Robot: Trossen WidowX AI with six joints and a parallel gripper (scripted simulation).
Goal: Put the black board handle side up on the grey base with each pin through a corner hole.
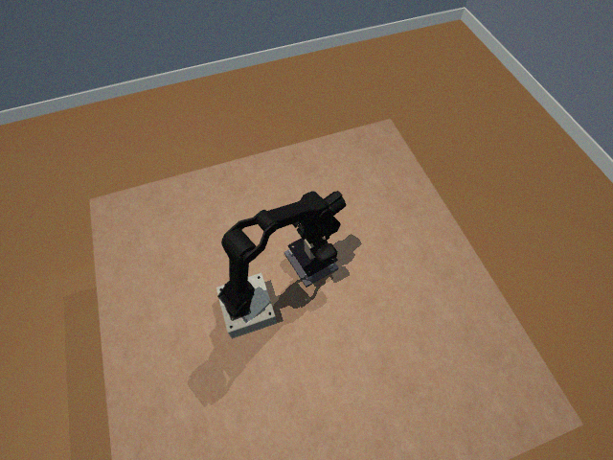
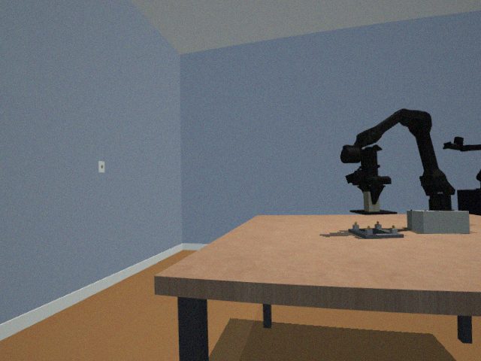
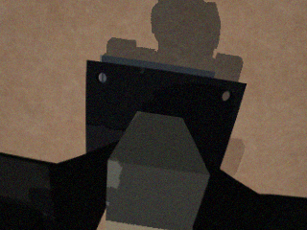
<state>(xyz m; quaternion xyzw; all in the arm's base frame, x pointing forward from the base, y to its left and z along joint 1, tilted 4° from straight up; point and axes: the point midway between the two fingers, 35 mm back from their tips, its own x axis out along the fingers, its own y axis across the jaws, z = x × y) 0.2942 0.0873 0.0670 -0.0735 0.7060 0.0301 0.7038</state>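
Claw (image 1: pixel 316 249) (image 2: pixel 371 195) (image 3: pixel 155 148) clenched on the square handle (image 1: pixel 308 248) (image 2: pixel 371 201) (image 3: pixel 155 165); I hold the black board (image 1: pixel 299 251) (image 2: pixel 355 211) (image 3: pixel 163 96) above the four-post grey base (image 1: pixel 306 282) (image 2: pixel 382 235) (image 3: pixel 158 66).

A small white plate (image 2: pixel 101 166) sits on the blue wall (image 1: pixel 208 34) (image 2: pixel 128 116) above pale skirting (image 1: pixel 247 57) (image 2: pixel 97 277).

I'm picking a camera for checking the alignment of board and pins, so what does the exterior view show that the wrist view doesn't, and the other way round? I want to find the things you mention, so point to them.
Only the exterior view: all four gold pins (image 2: pixel 377 222) on their posts, the gap between base and board, the bent arm (image 2: pixel 425 145) and a wall switch (image 2: pixel 101 166).

Only the wrist view: two corner holes (image 3: pixel 102 77) in the board's upper face.

Both: the black board (image 2: pixel 355 211) (image 3: pixel 163 91), its handle (image 2: pixel 371 201) (image 3: pixel 155 192) held in the gripper (image 2: pixel 371 202), and part of the grey base (image 2: pixel 382 235) (image 3: pixel 158 65).
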